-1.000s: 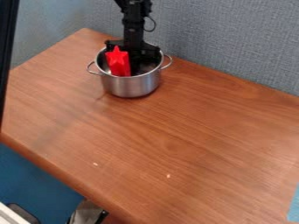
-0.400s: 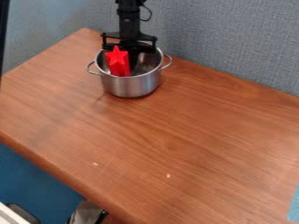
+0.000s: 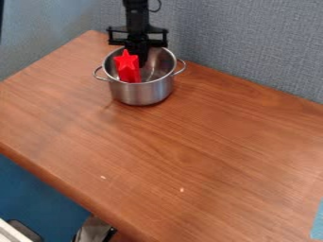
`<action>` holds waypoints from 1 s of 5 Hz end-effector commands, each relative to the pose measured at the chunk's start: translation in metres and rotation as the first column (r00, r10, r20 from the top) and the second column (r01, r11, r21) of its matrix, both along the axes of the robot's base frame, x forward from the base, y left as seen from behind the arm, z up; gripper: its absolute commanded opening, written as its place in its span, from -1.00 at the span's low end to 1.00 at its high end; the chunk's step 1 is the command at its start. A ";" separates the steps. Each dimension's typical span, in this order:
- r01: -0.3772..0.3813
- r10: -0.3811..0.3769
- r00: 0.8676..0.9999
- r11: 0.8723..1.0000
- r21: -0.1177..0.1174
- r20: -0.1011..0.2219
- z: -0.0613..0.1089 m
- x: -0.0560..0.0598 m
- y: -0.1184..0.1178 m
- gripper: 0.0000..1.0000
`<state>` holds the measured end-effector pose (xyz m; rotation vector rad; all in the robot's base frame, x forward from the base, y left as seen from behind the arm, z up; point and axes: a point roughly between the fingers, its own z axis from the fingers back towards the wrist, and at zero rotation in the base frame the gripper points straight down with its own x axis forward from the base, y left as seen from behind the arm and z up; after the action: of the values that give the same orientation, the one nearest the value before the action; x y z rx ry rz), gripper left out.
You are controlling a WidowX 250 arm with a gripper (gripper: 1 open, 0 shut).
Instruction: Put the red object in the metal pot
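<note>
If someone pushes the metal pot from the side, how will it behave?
The pot will probably slide, not roll, since it stands upright. Its shiny metal wall looks stiff and perhaps slippery. The red object inside may shift.

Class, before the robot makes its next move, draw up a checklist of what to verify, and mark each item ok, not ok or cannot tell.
1. Red object is in the metal pot: ok, its lower part is inside, its top showing near the rim.
2. Pot stands upright on the wooden table: ok.
3. Both side handles of the pot are unobstructed: ok, nothing lies over either.
4. Gripper is clear of the pot: cannot tell, it is at the far rim and its lower end is hard to make out.
5. Red object rests on the pot's bottom: cannot tell, the near wall hides its lower end.
</note>
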<state>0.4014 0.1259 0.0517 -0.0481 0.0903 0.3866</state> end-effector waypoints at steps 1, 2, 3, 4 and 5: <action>-0.027 0.025 0.988 1.000 0.012 0.155 0.070 0.008 0.014 -1.00; -0.051 0.053 0.981 0.999 -0.016 0.185 0.092 0.007 0.025 -1.00; -0.075 0.081 0.975 0.997 -0.033 0.208 0.107 0.006 0.032 -1.00; -0.087 0.093 0.973 0.996 -0.038 0.214 0.113 0.002 0.033 -1.00; -0.088 0.093 0.976 0.996 -0.029 0.198 0.108 0.001 0.033 1.00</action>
<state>0.4066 0.1538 0.1175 -0.1340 -0.0069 0.4648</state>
